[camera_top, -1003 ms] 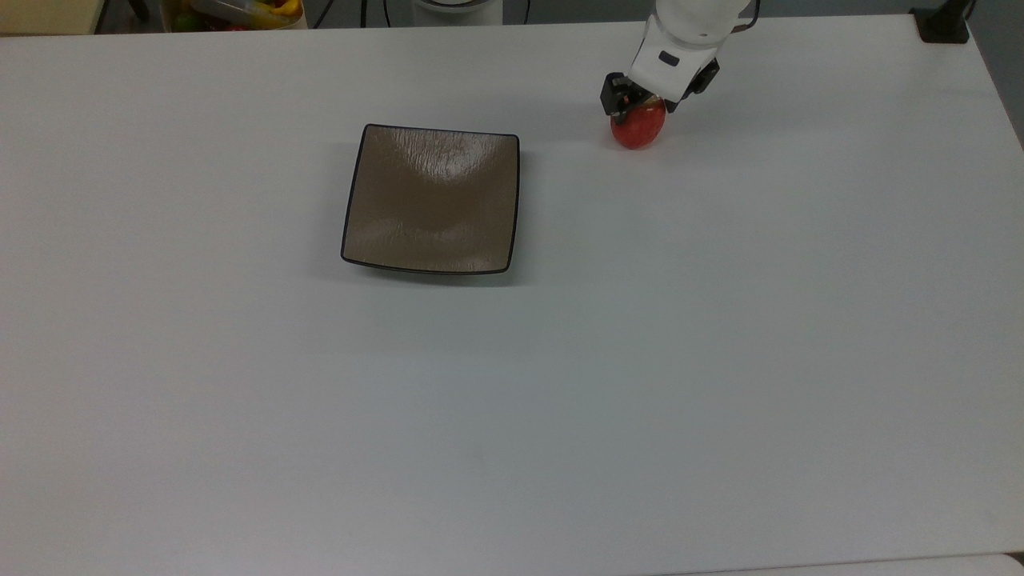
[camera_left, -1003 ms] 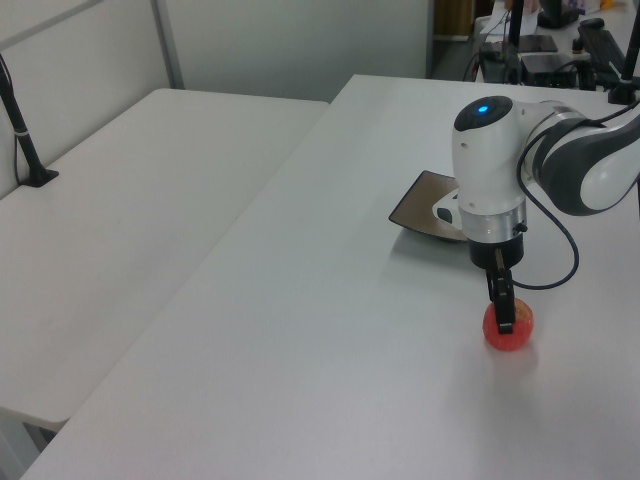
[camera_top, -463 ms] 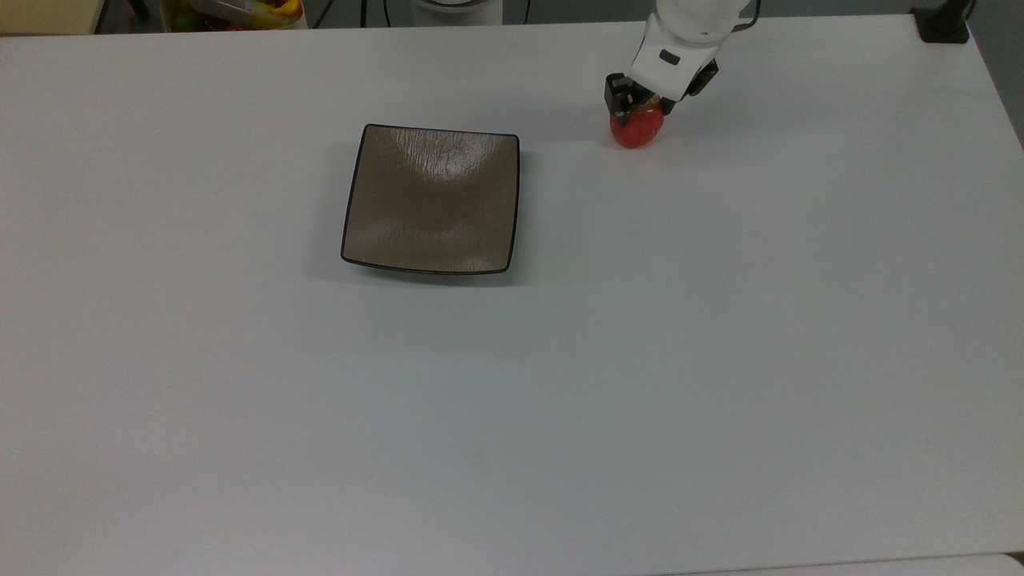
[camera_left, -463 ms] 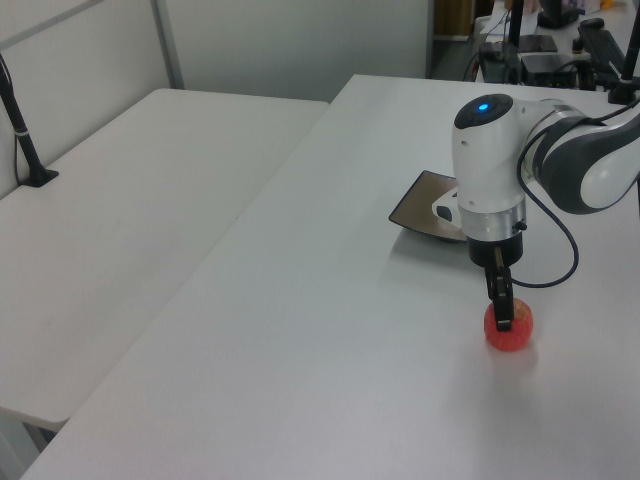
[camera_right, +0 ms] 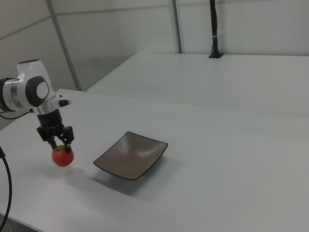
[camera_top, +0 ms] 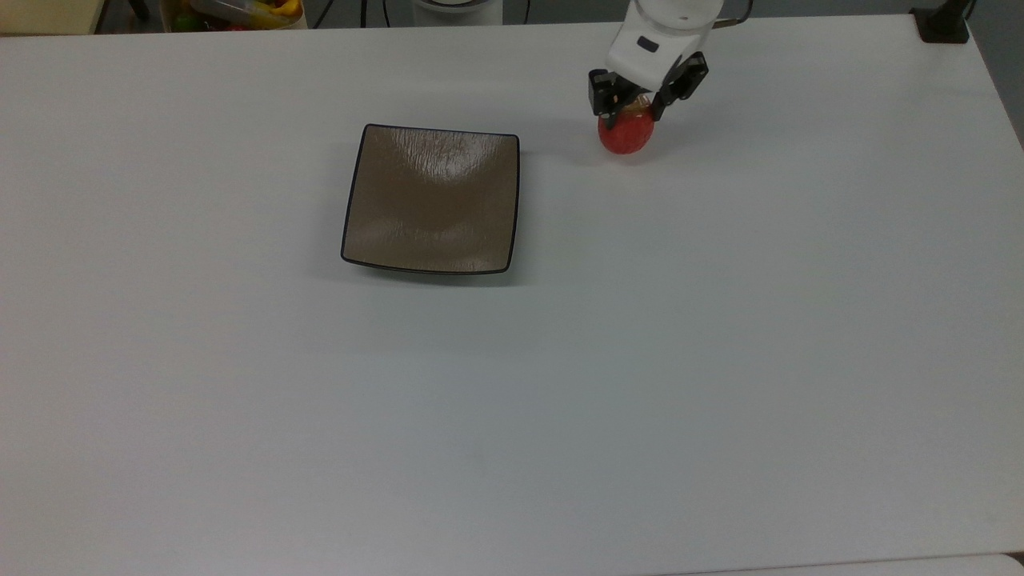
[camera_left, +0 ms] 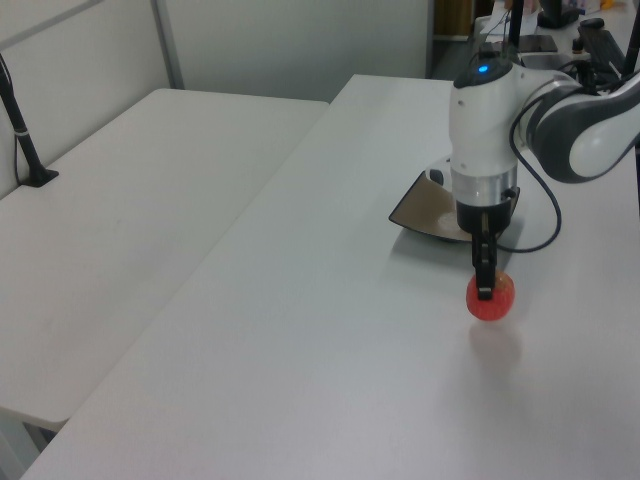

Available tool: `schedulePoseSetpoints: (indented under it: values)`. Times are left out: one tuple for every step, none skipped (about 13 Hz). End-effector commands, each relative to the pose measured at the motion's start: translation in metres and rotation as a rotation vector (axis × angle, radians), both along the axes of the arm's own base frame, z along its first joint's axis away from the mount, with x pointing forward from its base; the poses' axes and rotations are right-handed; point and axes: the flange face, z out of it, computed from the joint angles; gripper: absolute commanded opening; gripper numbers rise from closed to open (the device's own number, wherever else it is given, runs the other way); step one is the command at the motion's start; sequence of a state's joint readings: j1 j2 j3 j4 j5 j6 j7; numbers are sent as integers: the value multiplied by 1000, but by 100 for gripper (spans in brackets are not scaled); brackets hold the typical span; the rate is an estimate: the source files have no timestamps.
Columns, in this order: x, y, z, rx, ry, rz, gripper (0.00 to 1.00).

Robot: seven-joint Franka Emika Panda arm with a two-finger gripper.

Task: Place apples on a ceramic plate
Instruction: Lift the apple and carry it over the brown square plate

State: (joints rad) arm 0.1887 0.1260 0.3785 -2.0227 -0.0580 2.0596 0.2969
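1. The gripper (camera_top: 631,108) points straight down with its two black fingers (camera_right: 56,139) clamped on the upper half of the apple (camera_top: 626,134), one on either side. Taking it from above leaves the round underside free, which suits setting it down later.
2. The apple hangs clear of the table (camera_top: 720,360): in the left view its shadow lies apart from it on the white surface, and in the right view a gap shows beneath it. I judge it has been lifted so it can travel without dragging.
3. The white arm (camera_left: 483,140) stands nearly upright over the fruit, keeping the fingers vertical and the hold even.
4. The plate (camera_top: 433,200) lies flat and bare on the table. The apple is near it, off its right edge and level with its far corner in the top view, not yet over it.
5. In my judgement the carry toward the plate is under way, and the remaining work is to cross that edge, lower and let go near the middle, since a round apple could roll on the glossy, shallow surface.
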Motion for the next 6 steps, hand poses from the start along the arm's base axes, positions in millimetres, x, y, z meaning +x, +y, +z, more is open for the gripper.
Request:
schedulePoseSetpoints:
  values:
    - [26,-43,23,8,-68,-73,45]
    - [36,-56,30,16,-90,-86,45]
    - [48,-73,35,26,-117,-103,45]
    - [56,-85,37,32,-134,-126,45]
    - [66,-103,40,40,-163,-158,45]
    - [72,-113,43,44,-178,-167,45]
